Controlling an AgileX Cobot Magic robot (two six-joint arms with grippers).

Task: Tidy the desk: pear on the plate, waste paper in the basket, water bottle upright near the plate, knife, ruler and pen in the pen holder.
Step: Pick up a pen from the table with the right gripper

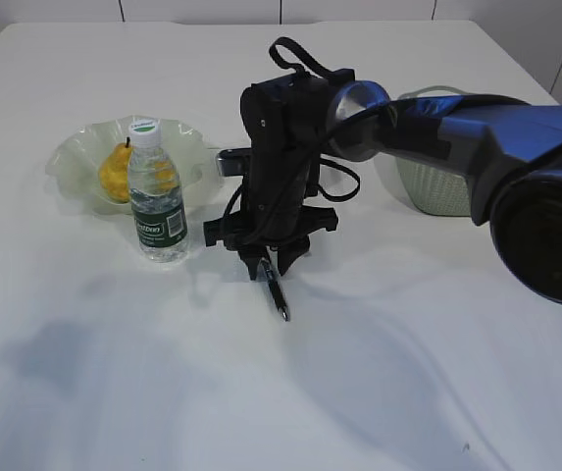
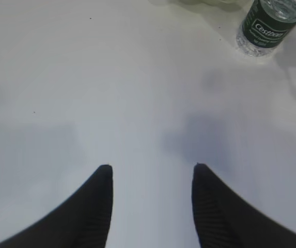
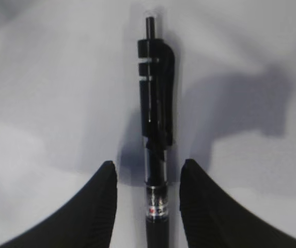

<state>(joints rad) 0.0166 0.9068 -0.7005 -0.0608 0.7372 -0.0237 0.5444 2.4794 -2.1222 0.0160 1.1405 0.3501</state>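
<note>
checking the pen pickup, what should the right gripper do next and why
Probably close the right gripper on the pen. In the right wrist view the pen lies on the table between the two fingers, with a gap showing on each side, so it looks straddled but not yet gripped. The pear is already on the plate and the bottle stands upright.

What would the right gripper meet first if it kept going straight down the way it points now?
The pen: it lies on the table between the open fingers of the right gripper, so the fingers would likely pass either side of it, then meet the table.
</note>
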